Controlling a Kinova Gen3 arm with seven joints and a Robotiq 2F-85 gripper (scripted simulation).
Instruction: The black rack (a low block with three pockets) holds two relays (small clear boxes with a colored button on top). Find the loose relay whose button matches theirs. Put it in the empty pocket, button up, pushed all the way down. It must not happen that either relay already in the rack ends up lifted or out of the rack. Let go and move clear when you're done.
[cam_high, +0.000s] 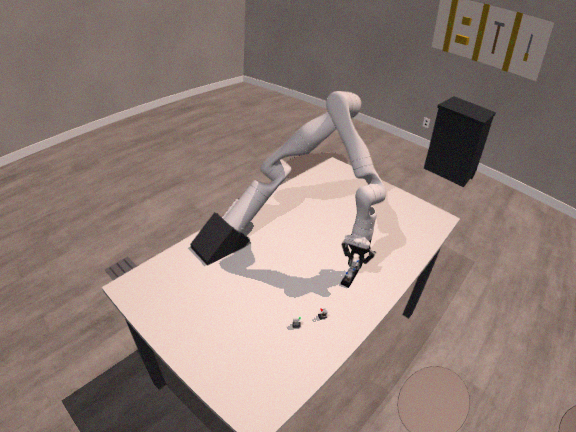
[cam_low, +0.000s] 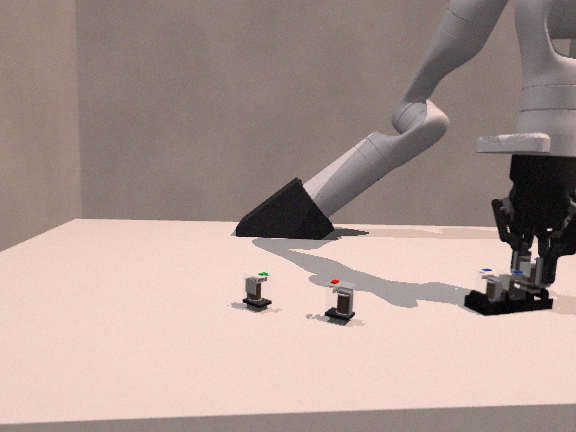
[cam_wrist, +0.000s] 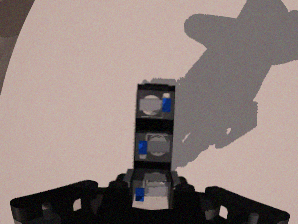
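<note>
Fingers: my black fingers are clenched on the small clear relay with a blue button (cam_wrist: 150, 188), one finger on each side of it.
Held relay: it sits button up in the pocket of the low black rack (cam_low: 507, 303) nearest my wrist camera; how deep it is seated I cannot tell.
Rack: 3 pockets in a row, running away from me in the wrist view. The middle blue-button relay (cam_wrist: 154, 145) and the far blue-button relay (cam_wrist: 157, 104) stand upright in theirs.
Gripper: my black gripper (cam_low: 531, 260) points straight down over the rack's right end in the exterior view.
Loose relays: the clear relay with a red button (cam_low: 341, 298) and the clear relay with a green button (cam_low: 256, 289) stand upright on the desk, near each other and well apart from the rack.
Desk: the pale pink desk (cam_high: 210, 310) carries the rack, both loose relays and my dark wedge-shaped base (cam_high: 216, 239).
</note>
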